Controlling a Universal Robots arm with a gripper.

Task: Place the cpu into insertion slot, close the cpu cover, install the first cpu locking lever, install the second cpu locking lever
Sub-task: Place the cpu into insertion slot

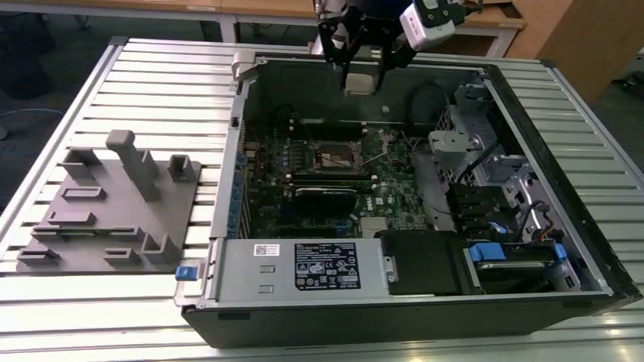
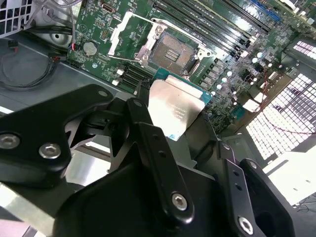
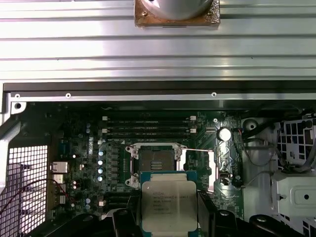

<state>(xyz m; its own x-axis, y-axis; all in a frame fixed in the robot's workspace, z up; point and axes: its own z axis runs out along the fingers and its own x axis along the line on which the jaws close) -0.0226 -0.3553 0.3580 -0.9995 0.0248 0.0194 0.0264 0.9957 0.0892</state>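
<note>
My gripper [image 1: 360, 74] hangs above the far wall of the open computer case [image 1: 563, 294], shut on the cpu [image 1: 360, 81]. In both wrist views the cpu [image 2: 175, 106] [image 3: 167, 202] shows as a flat silver-grey square on a green edge, pinched between the black fingers [image 2: 148, 133]. Below it on the green board lies the insertion slot [image 1: 337, 157] [image 2: 173, 49] [image 3: 155, 160], dark-centred and bare. The cpu cover [image 2: 129, 33] [image 3: 210, 168] is flipped back beside the socket. A thin locking lever [image 3: 197, 150] stands loose next to it.
A grey fixture plate [image 1: 111, 204] with upright blocks sits on the slatted table at the exterior view's left. Inside the case are a labelled power supply box [image 1: 322, 264], a black card [image 1: 322, 200], long memory slots [image 3: 148, 126] and a drive cage [image 1: 483, 173].
</note>
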